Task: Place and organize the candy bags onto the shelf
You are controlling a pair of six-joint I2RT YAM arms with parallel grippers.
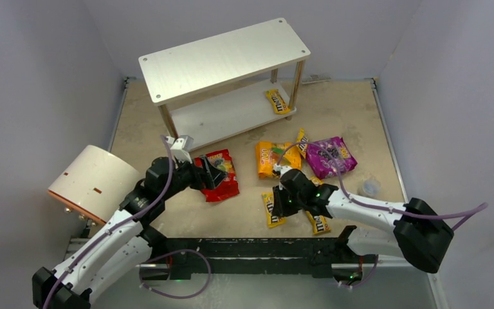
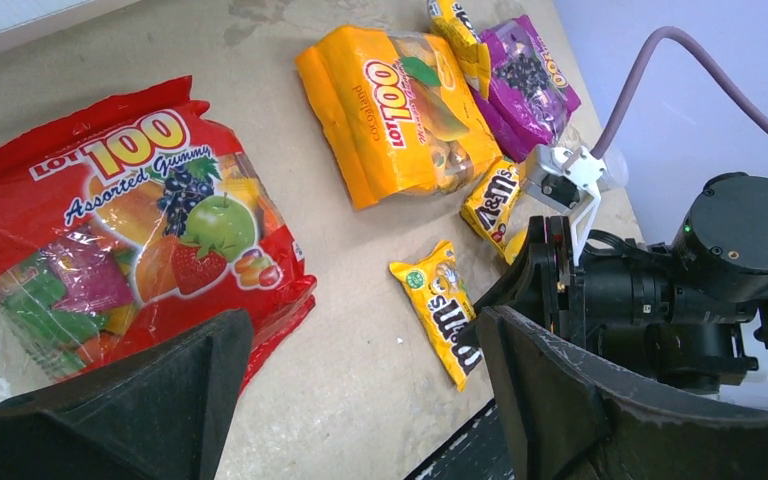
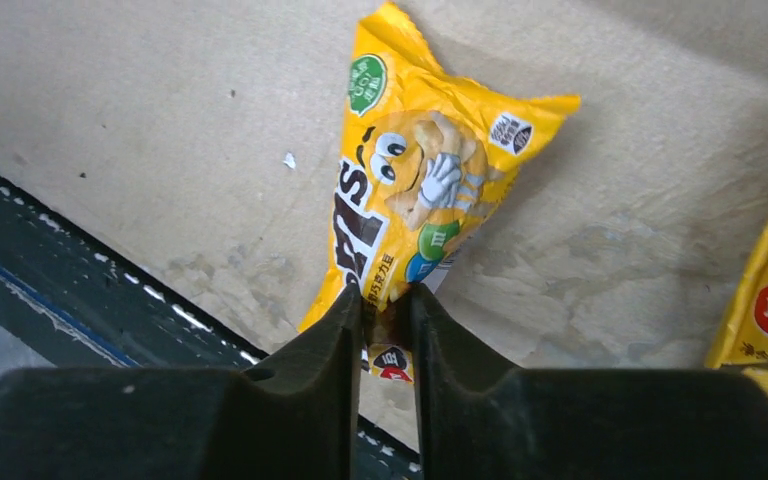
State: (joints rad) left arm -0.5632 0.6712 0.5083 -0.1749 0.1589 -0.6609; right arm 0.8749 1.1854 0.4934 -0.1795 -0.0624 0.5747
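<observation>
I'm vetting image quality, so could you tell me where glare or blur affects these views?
Top external: even, soft light, sharp throughout, faint shadow under the shelf. Left wrist: sheen on the red bag and orange bag, print legible; near jaws dark and soft. Right wrist: the M&M's packet is crisp with mild sheen; the jaws pinching it are dark, underexposed and slightly blurred.
</observation>
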